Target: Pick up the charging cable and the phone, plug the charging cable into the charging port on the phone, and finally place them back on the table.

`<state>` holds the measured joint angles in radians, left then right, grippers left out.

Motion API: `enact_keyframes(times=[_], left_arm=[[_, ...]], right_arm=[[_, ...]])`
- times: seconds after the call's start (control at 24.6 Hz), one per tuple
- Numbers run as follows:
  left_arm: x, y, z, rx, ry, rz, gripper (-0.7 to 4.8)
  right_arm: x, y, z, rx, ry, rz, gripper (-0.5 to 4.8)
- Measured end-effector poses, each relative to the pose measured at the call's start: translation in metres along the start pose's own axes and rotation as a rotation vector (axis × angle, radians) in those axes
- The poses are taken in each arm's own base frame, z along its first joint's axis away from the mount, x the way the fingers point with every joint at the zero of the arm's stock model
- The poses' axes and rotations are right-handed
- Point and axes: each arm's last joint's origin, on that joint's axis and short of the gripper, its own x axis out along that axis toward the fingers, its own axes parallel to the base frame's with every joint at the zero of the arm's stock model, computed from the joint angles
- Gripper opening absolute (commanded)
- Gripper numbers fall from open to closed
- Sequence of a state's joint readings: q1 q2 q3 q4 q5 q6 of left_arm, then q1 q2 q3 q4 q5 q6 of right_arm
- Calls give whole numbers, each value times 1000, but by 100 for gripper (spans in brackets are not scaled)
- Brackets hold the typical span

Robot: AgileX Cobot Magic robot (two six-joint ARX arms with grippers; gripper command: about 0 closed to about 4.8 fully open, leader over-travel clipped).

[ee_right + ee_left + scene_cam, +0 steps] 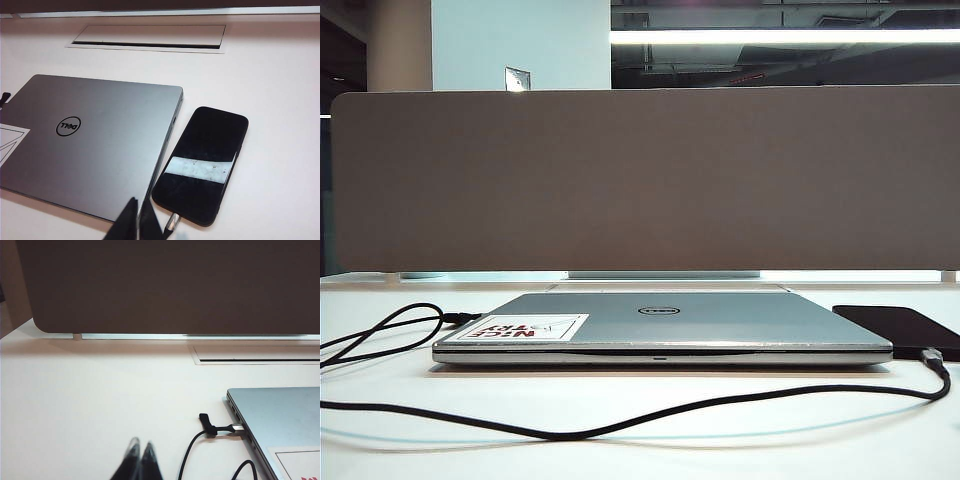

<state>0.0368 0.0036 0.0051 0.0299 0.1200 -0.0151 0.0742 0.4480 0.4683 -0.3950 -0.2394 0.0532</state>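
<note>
The closed silver Dell laptop [660, 328] sits in the middle of the white worktop [640, 450], and everything else is best placed against it. The black phone [202, 162] lies flat and face up just beside the laptop's right edge, on the side where the right arm works. The charging cable [620, 425] runs in a long loop across the worktop in front of the laptop; its plug end meets the phone's short near edge, where the charging port [176, 218] is. From these views the plug appears seated in the port, though the joint itself is small and partly hidden. The cable's other end is plugged into the laptop's left side [235, 429].

The left gripper [139, 460] hovers over bare worktop to the left of the laptop, its jaws pressed together and empty. The right gripper [137, 220] hangs over the laptop's front right corner, near the phone's plugged edge, jaws nearly together, gripping nothing.

Judging by this, the task looks finished or very nearly so: phone and cable are joined and resting on the worktop, with neither gripper carrying anything. At most the arms have to pull away.
</note>
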Motion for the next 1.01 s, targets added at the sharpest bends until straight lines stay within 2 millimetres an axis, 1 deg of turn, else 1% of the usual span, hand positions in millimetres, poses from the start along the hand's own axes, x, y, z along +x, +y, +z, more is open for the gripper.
enact_keyframes(times=[0.41,0.57,0.65,0.73,0.89,1.01], left_arm=[[0,0,0,0,0,0,-5],[0,0,0,0,0,0,-5],[0,0,0,0,0,0,-5],[0,0,0,0,0,0,-5],[0,0,0,0,0,0,-5],[0,0,0,0,0,0,-5]], right_arm=[[1,0,-2,-4,-16,1,22],[5,-4,-23,-33,-151,-19,22],[6,-7,-36,-46,-242,-73,22],[7,-9,-44,-46,-293,-142,22],[8,-15,-60,-26,-349,-299,22],[10,-17,-69,-22,-364,-329,22]])
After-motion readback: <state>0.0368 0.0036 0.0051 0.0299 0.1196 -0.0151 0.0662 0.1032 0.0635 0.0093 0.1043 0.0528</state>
